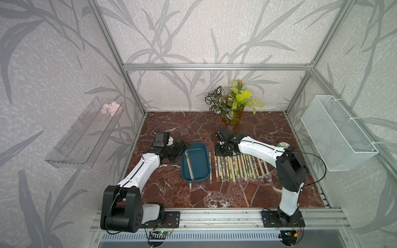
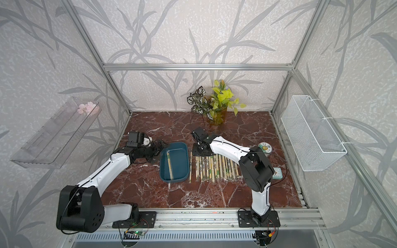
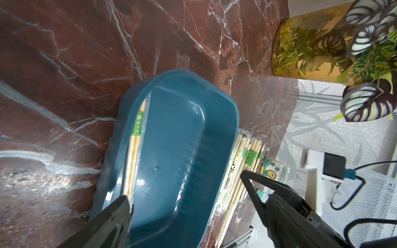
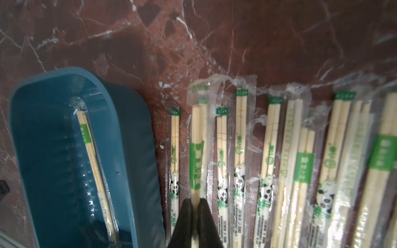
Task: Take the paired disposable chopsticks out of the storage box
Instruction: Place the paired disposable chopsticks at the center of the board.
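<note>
With the right end effector (image 4: 195, 200), clamps narrow on one wrapped chopstick pair (image 4: 196, 150), near its end. It is held above a row (image 1: 236, 167) of wrapped pairs laid side by side on the desk (image 1: 193, 128), just right of the box (image 1: 199, 158). With the left end effector (image 3: 184, 186), spreads wide at the box's far left corner; cannot tell whether touching. Inside the box, along its left wall: one last pair (image 3: 134, 150).
</note>
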{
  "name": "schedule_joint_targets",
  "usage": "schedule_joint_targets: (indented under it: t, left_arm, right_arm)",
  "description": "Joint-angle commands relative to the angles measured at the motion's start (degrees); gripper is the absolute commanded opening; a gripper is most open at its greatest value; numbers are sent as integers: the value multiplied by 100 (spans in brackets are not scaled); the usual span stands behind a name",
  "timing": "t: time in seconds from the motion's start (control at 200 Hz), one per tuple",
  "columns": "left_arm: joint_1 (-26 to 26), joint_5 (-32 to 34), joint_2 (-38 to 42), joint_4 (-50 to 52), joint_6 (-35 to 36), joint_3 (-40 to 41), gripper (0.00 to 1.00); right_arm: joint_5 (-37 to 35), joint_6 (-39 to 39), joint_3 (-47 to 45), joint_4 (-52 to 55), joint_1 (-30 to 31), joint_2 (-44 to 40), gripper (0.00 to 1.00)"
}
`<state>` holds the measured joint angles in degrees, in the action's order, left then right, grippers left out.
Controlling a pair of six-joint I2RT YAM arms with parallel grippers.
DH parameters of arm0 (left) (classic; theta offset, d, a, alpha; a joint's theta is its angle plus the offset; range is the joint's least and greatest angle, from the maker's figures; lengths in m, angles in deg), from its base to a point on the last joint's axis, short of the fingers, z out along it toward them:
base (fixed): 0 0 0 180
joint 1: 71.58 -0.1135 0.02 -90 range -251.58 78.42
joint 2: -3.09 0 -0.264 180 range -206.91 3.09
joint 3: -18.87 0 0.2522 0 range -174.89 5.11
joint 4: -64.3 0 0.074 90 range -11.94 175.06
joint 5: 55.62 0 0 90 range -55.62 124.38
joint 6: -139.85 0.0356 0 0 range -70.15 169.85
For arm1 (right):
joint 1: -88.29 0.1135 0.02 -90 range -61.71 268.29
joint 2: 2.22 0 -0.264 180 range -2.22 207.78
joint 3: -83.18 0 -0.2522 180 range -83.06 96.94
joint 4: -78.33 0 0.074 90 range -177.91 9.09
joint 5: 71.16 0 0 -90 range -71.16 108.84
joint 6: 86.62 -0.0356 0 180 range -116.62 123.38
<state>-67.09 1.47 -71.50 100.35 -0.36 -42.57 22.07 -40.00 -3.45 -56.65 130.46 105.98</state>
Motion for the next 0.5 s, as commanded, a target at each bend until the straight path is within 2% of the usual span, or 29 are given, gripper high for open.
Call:
schedule_joint_targets:
  t: [0.0,0.21,0.5]
  left_arm:
    - [47,128,44,52,-58,-101,100]
    - [54,169,76,118,1,-103,100]
    - [46,170,100,138,10,-99,100]
  right_arm:
    - [160,-279,-104,-445,94,14,1]
    - [171,-280,-42,-472,328,380,1]
    - [163,-277,34,-440,360,716,4]
